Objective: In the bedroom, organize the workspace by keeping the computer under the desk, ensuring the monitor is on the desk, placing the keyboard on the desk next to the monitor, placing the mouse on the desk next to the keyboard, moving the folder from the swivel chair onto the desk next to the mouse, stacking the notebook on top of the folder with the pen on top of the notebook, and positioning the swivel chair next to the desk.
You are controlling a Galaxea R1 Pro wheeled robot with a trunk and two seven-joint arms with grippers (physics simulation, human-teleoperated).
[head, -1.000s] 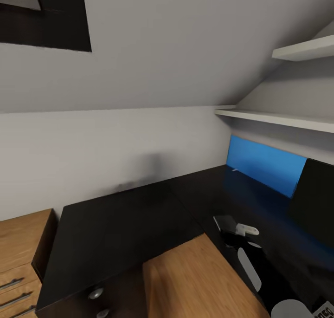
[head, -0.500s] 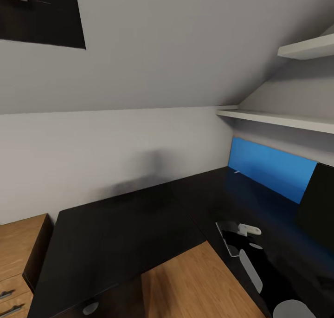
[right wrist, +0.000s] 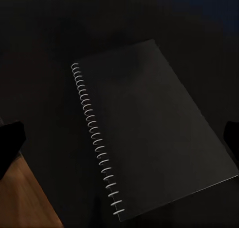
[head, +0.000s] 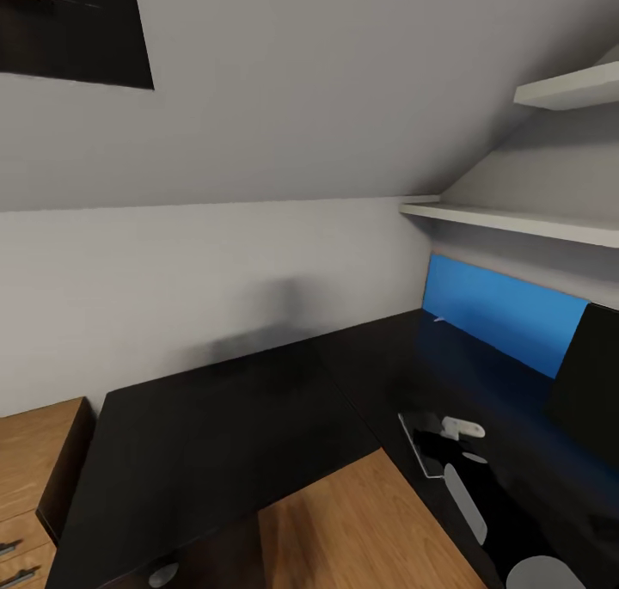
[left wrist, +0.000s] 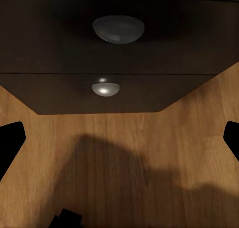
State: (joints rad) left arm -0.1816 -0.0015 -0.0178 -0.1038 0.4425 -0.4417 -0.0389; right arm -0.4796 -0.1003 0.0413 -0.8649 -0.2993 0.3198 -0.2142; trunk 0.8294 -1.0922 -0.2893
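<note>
Sloped grey walls and white shelves (head: 559,223) frame the head view, where the desk (head: 223,434) turns its glossy black corner; a blue panel runs along the wall beside a dark monitor (head: 593,383), the notebook (head: 421,443) lying flat nearby. Left wrist view: drawer knobs (left wrist: 118,28) above wood floor (left wrist: 124,158), the left gripper (left wrist: 119,138) spread wide. Right wrist view: right gripper (right wrist: 119,138) spread wide above the spiral-bound notebook, probably light, thin, slippery; pinch an edge.

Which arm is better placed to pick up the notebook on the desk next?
Right, probably. Its wrist view looks straight onto the spiral-bound notebook lying flat on the black desk, framed between the open right gripper's fingertips. The left gripper faces the desk's drawer knobs and the wooden floor instead.
</note>
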